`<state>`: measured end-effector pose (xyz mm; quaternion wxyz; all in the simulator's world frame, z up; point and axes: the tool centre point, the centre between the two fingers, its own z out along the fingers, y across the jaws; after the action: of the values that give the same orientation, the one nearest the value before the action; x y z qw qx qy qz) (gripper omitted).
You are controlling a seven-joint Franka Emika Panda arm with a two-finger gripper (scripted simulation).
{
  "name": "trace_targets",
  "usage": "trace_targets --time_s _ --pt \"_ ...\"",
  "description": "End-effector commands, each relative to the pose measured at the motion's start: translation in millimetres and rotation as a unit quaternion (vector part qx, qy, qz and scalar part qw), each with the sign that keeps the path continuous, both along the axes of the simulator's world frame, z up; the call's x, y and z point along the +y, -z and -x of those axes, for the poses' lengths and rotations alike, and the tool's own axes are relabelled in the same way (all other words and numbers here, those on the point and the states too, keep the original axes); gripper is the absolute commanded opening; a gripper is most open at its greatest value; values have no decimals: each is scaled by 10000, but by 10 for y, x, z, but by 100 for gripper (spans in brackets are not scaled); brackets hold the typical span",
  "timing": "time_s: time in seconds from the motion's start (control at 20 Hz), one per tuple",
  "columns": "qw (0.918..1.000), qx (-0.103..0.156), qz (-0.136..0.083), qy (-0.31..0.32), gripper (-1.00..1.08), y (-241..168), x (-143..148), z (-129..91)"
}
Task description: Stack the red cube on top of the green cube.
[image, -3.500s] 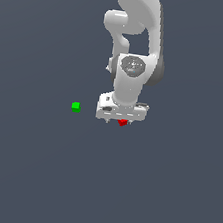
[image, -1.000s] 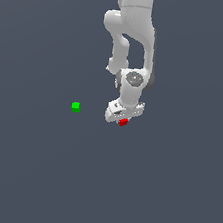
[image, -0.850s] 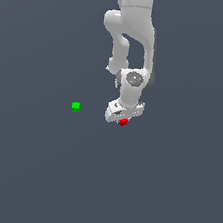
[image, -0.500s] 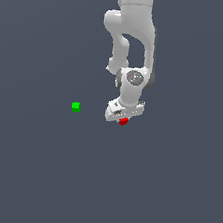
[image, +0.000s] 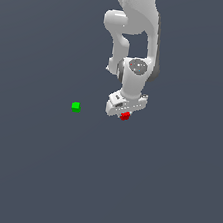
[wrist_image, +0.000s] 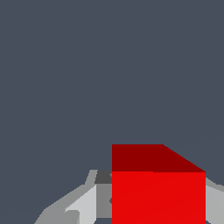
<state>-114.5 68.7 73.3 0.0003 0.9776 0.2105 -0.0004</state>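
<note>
Here gripper point(image: 124, 116) grips red cube point(image: 125, 116); green cube point(image: 76, 106) apart.

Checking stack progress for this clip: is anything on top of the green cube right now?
Nothing. The green cube sits alone, its top bare. The red cube is apart from it, toward the exterior view's right, between the jaws of the gripper. Nothing lies under the red cube.
</note>
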Motion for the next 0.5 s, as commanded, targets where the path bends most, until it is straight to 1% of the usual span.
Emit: trace_targets --time_s 0.0,0.25,0.45 --pt "10000 -3 0 -1 -100 -161 2 -1" --pt "10000 -3 -5 -1 -100 -379 4 -4" --pt "10000 -3 -5 -1 -100 -459 6 -12"
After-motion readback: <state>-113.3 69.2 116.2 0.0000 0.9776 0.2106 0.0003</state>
